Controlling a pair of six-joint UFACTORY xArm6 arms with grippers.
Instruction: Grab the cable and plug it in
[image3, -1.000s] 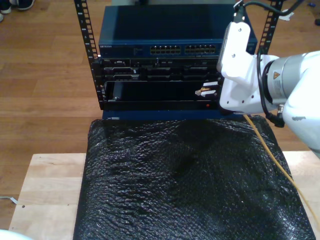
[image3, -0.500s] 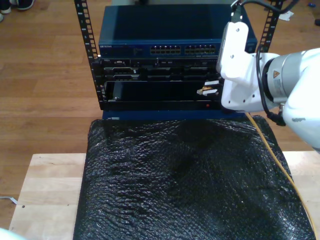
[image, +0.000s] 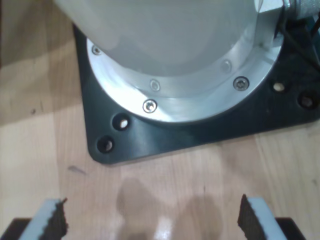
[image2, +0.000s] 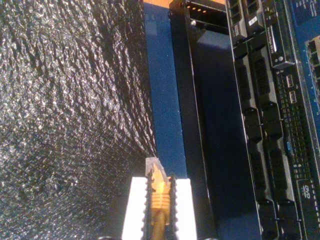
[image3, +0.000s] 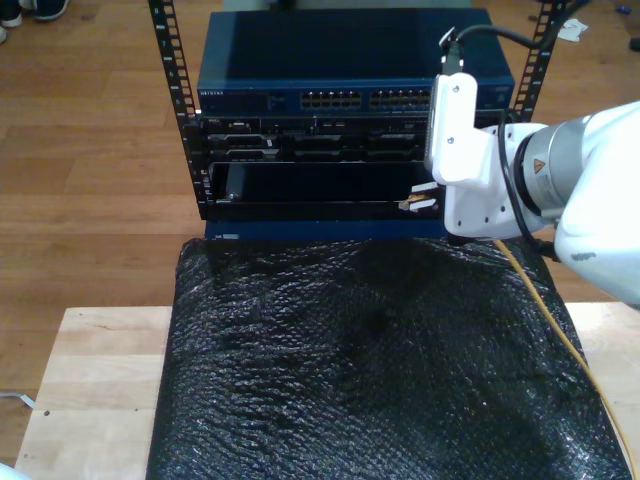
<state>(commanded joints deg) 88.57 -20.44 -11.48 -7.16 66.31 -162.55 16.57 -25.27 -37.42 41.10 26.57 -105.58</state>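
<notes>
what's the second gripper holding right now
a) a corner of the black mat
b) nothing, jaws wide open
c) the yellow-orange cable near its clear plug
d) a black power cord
c: in the second wrist view my second gripper is shut on the cable, its clear plug sticking out toward the rack.

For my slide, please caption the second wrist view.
My second gripper holds the cable, plug tip towards the rack.

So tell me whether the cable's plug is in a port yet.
Out. The cable plug sits clamped in my second pincer, short of the rack.
</notes>
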